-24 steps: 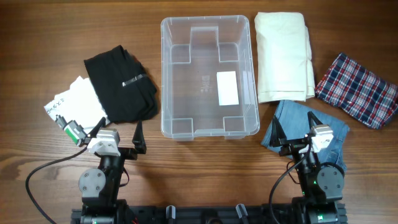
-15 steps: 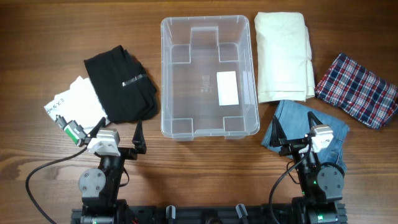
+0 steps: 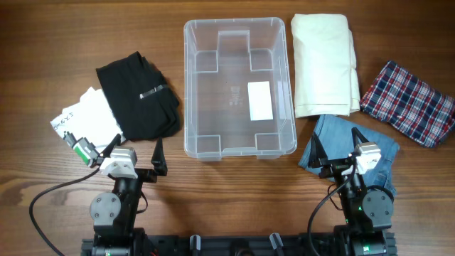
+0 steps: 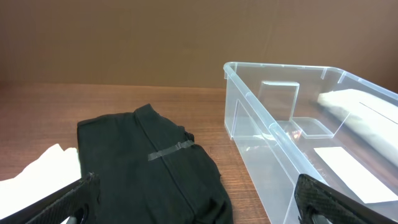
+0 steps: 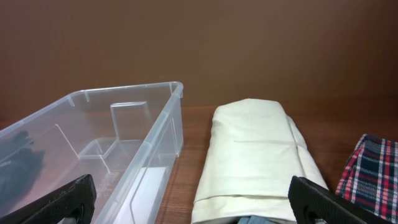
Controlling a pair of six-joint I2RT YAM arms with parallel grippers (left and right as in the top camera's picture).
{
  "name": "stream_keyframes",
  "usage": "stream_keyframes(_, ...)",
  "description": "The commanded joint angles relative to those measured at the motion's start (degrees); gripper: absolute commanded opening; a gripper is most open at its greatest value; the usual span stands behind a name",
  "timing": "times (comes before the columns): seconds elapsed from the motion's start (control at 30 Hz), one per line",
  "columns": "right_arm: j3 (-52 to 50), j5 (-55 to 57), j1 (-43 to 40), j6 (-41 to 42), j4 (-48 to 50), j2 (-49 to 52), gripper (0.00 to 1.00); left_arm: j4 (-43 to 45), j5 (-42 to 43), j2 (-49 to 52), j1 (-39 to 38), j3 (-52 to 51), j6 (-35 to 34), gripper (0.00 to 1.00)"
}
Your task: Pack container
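Sitting at the middle of the wooden bench [image 3: 71,43], the clear plastic rectangular container [image 3: 224,96] has its long axis pointing away from the arms, open side up. The left gripper [image 3: 135,151] and the right gripper [image 3: 336,144] are both spread wide. The right wrist view shows the red-and-blue checked cloth [image 5: 373,177]; the left wrist view does not.
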Motion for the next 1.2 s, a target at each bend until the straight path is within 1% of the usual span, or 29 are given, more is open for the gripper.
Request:
stream_keyframes(0.0,-0.07,-0.85,0.09,0.63,0.2,0.0,1.0,0.2,0.68,-0.42,0.37,-0.44,0.46,1.0)
stream_keyframes(0.1,-0.07,-0.85,0.09,0.63,0.2,0.0,1.0,1.57,0.81,-0.42,0.35,-0.44,0.44,1.0)
stream_keyframes(0.17,-0.07,-0.85,0.09,0.61,0.2,0.0,1.0,0.07,1.53,-0.42,0.35,-0.44,0.44,1.0)
stream_keyframes(1.17,-0.07,-0.85,0.09,0.63,0.2,0.0,1.0,0.22,1.55,-0.26,0.37,-0.44,0.46,1.0)
